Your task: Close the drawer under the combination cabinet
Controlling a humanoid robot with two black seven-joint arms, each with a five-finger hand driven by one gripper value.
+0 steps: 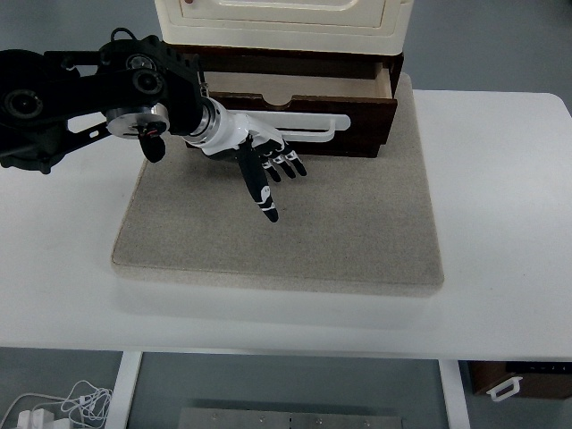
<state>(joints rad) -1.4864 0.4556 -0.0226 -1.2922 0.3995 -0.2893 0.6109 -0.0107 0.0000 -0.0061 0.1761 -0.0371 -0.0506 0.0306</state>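
Dark brown wooden drawer (295, 100) with pale interior and long white bar handle (308, 136), sitting under the cream-coloured combination cabinet (281, 22), partly open and projecting a little in front of the cabinet base. Left hand (259, 159) flat against the drawer front at its left half, fingers extended and spread, grasping nothing, thumb pointing down over the grey felt mat (357, 232) in front of the drawer. Right hand out of view. Probably mid-push, with a short stretch left to go. Risks from here: off-centre pressure skewing the drawer and jamming it; fingers sliding under the handle; cabinet shifting backward on the mat under too hard a shove.
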